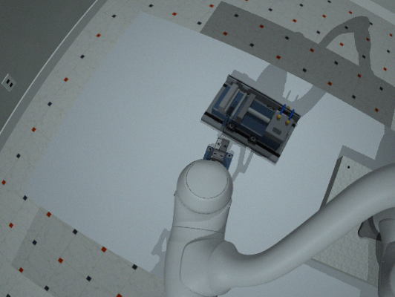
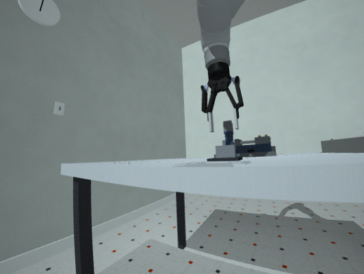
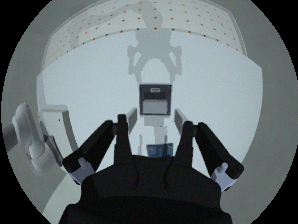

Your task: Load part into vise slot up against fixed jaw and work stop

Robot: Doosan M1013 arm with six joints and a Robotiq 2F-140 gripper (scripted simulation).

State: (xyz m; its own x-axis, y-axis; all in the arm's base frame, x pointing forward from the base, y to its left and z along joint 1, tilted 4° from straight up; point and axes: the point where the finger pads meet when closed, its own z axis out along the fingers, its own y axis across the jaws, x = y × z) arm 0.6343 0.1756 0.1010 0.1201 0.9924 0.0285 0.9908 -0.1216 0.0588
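The part (image 2: 226, 151) is a grey block lying on the dark infeed plate (image 2: 224, 159), at the near side of the fixtures. In the wrist view the part (image 3: 154, 100) lies just beyond my fingertips, with a plain grey upper face. My gripper (image 2: 223, 127) hangs above it, fingers pointing down, open and empty; it also shows in the wrist view (image 3: 154, 125). The V-block (image 2: 228, 134) stands upright just behind the part, blue with a grey top (image 1: 220, 150). The open vise (image 1: 252, 115) lies beyond it. In the overhead view my arm hides the part, the plate and the gripper.
My arm's elbow and wrist links (image 1: 202, 208) fill the lower middle of the overhead view. The vise's air cylinder block (image 1: 280, 126) with yellow and blue fittings is at its right end. A low grey stand (image 2: 342, 145) sits on the table's far right.
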